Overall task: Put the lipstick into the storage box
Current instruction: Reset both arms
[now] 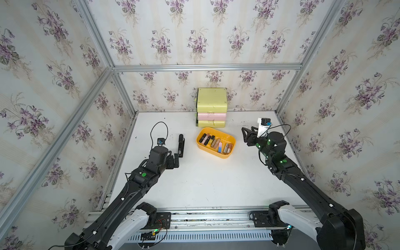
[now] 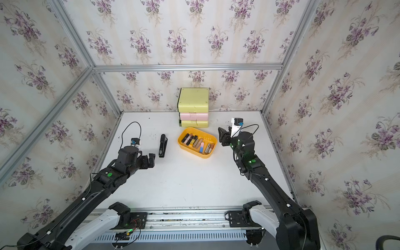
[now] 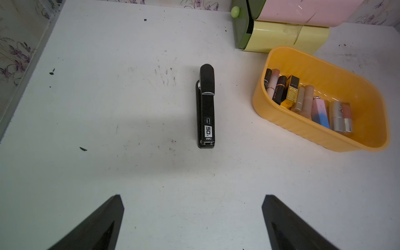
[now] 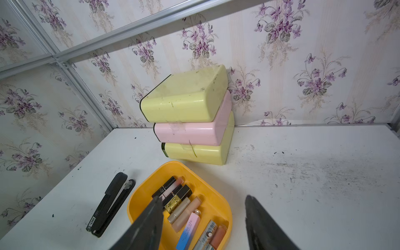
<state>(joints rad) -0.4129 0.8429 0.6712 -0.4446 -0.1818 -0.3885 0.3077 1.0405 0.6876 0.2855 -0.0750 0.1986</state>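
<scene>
The lipsticks (image 1: 216,142) are laid side by side inside the orange storage box (image 1: 226,136), just in front of the drawer unit (image 1: 211,107). The left gripper (image 3: 192,197) is spread wide near the stapler (image 3: 206,106), with nothing held. The right gripper (image 4: 203,198) is parted beside the box, also empty

The left arm (image 1: 128,192) and the right arm (image 1: 313,190) are built of matte black links with white shells (image 1: 299,218) at the base. Round green stickers (image 1: 144,174) mark the joints, and small white clips (image 1: 122,198) sit along the links. A thin black cable (image 1: 159,122) loops at each wrist beside a small camera block (image 1: 265,121), and the fingers (image 3: 97,227) are plain black wedges tapering to blunt tips.
</scene>
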